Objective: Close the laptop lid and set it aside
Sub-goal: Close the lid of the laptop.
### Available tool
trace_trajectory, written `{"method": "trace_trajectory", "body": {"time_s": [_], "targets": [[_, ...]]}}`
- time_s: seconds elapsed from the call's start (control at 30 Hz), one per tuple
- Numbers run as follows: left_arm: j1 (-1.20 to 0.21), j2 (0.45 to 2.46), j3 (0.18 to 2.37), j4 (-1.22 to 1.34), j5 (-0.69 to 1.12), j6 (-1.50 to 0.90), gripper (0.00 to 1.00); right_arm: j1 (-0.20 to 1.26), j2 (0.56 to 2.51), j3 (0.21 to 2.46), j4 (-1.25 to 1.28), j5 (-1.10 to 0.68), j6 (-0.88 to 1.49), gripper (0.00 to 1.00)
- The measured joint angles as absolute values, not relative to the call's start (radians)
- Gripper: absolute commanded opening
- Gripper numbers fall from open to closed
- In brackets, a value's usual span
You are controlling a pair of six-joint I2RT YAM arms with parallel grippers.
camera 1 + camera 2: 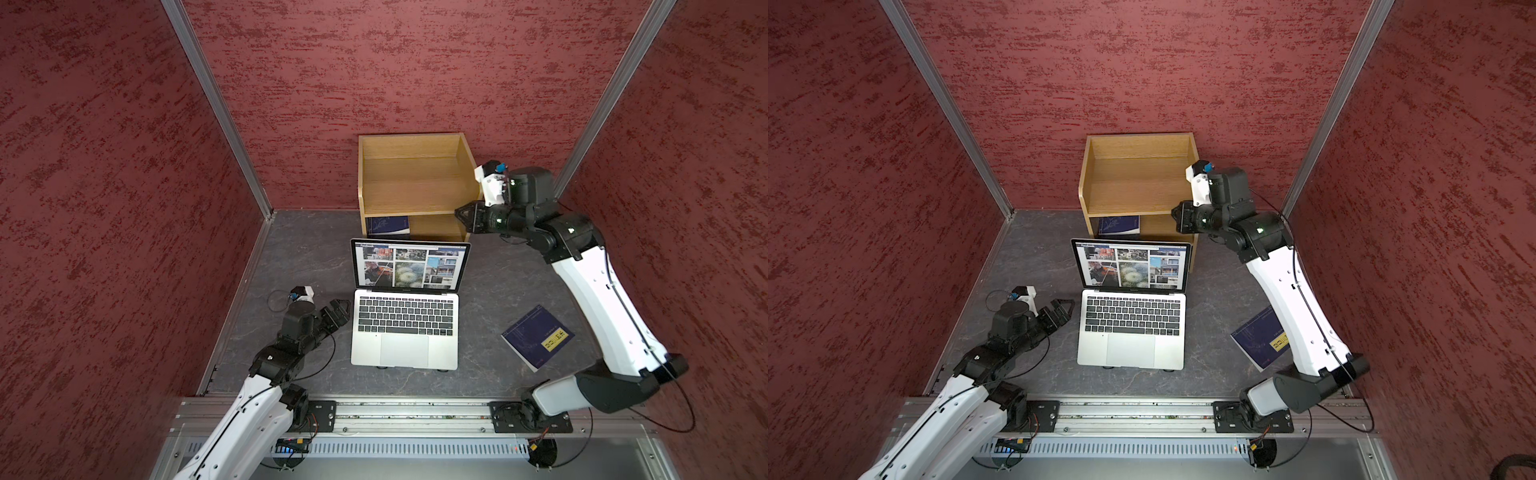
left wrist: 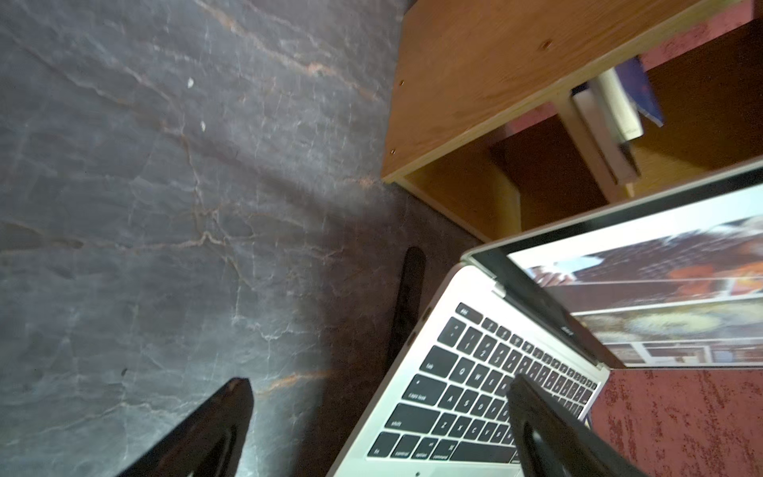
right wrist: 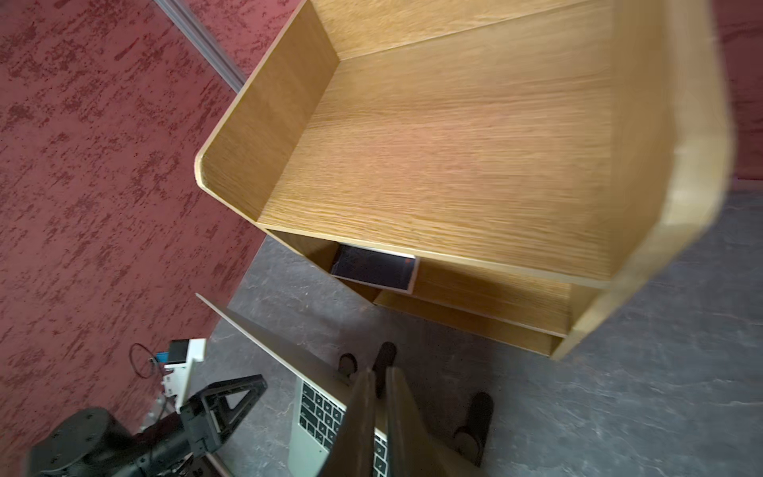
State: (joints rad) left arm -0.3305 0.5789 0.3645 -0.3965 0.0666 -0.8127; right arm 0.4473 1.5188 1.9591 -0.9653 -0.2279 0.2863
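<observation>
standing open at mid worktop [image 1: 299, 257], the laptop [image 1: 405, 353] has the laptop lid [image 1: 410, 266] raised and leaning back toward the wooden shelf [image 1: 415, 183], its top edge running side to side. the right gripper [image 1: 459, 216], jaws pressed together on nothing, hangs just above and behind that edge's right corner, so it looks the nearer arm to push the lid down. the left gripper [image 1: 343, 309], spread wide and empty, hovers beside the left edge of the keyboard [image 1: 405, 316].
</observation>
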Motion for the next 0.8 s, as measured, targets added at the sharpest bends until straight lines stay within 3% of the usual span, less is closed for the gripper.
{"method": "trace_trajectory", "body": {"time_s": [0.07,0.47,0.57,0.8], "targets": [[-0.340,0.580,0.332,-0.396,0.072,-0.830,1.00,0.484,1.579,2.029,-1.008,-0.209,0.260,0.00],[-0.451,0.592,0.232,-0.321,0.093,-0.861,1.00,0.616,1.740,2.154,-1.162,-0.107,0.193,0.00],[-0.473,0.609,0.224,-0.295,0.079,-0.860,0.91,0.635,1.759,2.169,-1.175,-0.083,0.190,0.00],[-0.503,0.686,0.215,-0.259,0.055,-0.859,0.85,0.669,1.783,2.188,-1.197,-0.047,0.184,0.00]]}}
